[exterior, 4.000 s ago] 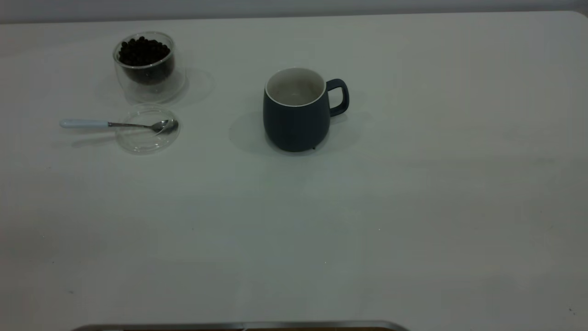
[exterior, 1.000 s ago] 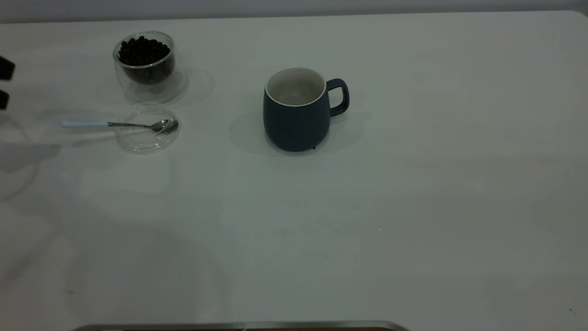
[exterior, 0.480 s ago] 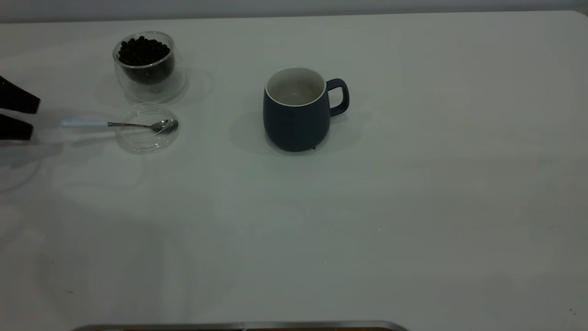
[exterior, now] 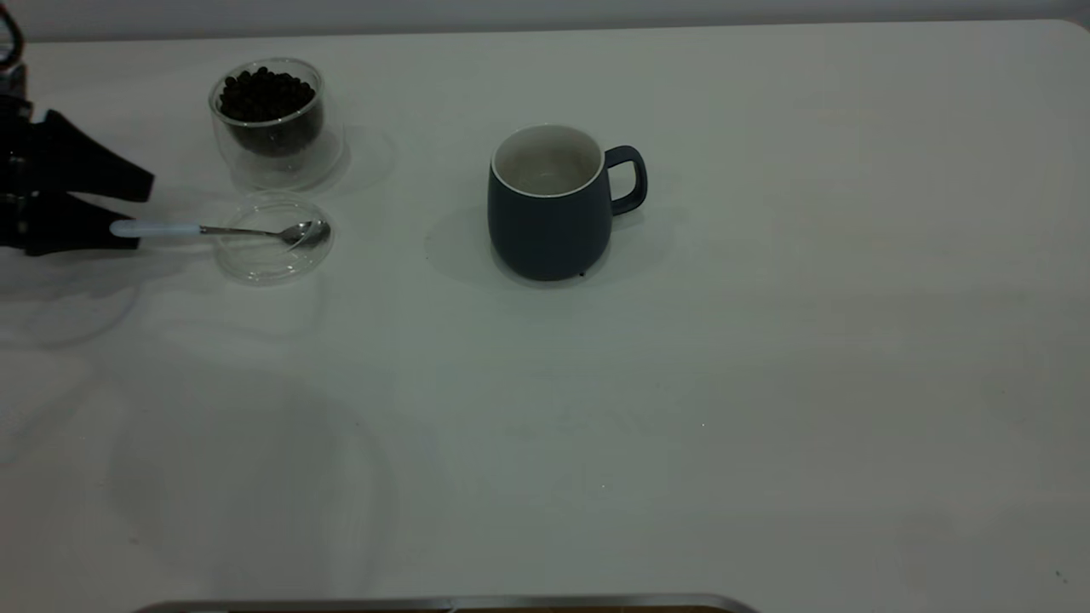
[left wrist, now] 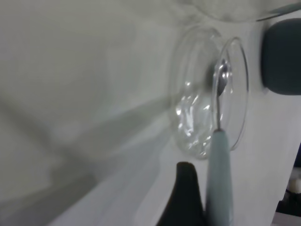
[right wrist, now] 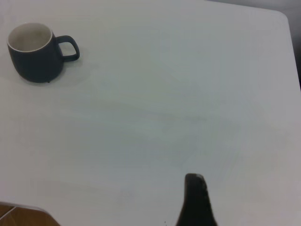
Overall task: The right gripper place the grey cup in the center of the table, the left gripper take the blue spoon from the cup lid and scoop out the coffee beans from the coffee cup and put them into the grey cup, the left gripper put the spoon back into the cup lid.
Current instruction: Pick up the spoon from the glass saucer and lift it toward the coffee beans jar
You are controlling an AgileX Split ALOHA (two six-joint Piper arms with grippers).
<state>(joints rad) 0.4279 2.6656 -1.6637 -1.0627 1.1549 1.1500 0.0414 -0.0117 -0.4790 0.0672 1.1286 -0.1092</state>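
Observation:
The grey cup point(exterior: 549, 230) stands upright near the table's middle, handle to the right; it also shows in the right wrist view point(right wrist: 35, 61). The coffee cup point(exterior: 277, 140), full of coffee beans point(exterior: 266, 94), stands at the far left. In front of it lies the cup lid point(exterior: 272, 251), with the blue spoon point(exterior: 221, 230) resting across it, bowl on the lid and handle pointing left. My left gripper point(exterior: 134, 213) is open at the handle's end, one finger on each side. In the left wrist view the handle point(left wrist: 218, 179) runs beside one finger point(left wrist: 186, 193). My right gripper point(right wrist: 195, 202) hovers over bare table, far from the cup.
The white table point(exterior: 681, 426) has a rounded far right corner and a metal strip point(exterior: 443, 604) along its near edge. The grey cup also shows at the edge of the left wrist view point(left wrist: 282, 61).
My left gripper has come in from the left edge and moved right, open, until its fingers straddle the end of the spoon handle. Cups, lid and spoon have not moved.

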